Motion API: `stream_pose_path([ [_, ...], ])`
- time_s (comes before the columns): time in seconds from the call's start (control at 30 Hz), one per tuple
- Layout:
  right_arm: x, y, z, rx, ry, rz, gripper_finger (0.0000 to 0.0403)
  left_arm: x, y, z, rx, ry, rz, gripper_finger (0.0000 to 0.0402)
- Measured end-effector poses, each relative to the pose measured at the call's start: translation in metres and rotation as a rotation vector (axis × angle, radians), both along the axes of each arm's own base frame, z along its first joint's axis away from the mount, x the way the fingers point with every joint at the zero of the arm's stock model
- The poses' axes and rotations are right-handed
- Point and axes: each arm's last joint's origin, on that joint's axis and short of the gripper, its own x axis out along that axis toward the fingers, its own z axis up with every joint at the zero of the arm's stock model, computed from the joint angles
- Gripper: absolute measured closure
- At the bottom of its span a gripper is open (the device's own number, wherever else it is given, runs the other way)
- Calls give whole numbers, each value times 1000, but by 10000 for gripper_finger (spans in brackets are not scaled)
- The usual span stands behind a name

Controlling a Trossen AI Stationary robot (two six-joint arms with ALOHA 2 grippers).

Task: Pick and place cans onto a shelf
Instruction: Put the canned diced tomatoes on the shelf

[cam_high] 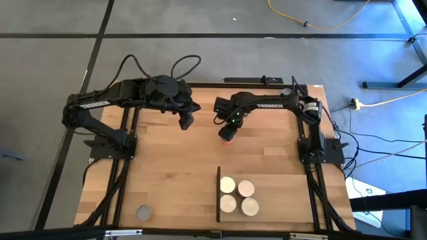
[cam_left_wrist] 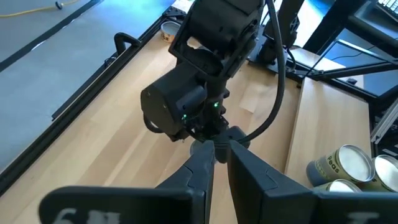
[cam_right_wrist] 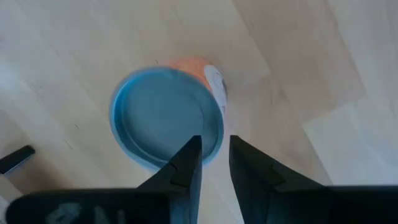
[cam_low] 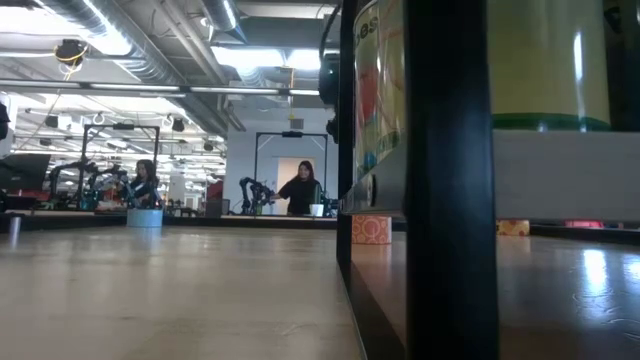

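Orange can [cam_right_wrist: 168,118] upright, axis vertical; right hand [cam_right_wrist: 214,158] above, fingers nearly closed, empty.

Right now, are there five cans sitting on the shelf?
No, the high view shows only four cans on the shelf, grouped in a square beside its black edge.

Four cans [cam_high: 238,195] crowd the shelf [cam_high: 267,213] beside its black edge [cam_high: 219,193]. Bare table [cam_high: 167,173] lies open between them and a lone can [cam_high: 144,213].
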Motion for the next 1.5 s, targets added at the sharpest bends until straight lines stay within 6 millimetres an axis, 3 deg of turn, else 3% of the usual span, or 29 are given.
stream_pose_path([
  [0.47,-2,0,-20,11,-59,0,320,-1,9,0,0,0,35,363],
  [0.7,-1,-1,-20,-3,-67,-24,387,-1,11,0,1,1,41,363],
  [0.9,1,-1,-12,-14,-36,-22,395,-1,11,0,8,3,36,363],
  [1.13,6,15,28,-85,54,23,396,-1,10,0,20,9,11,363],
  [1.5,7,52,116,-118,34,107,396,-4,4,-4,5,65,-67,363],
])
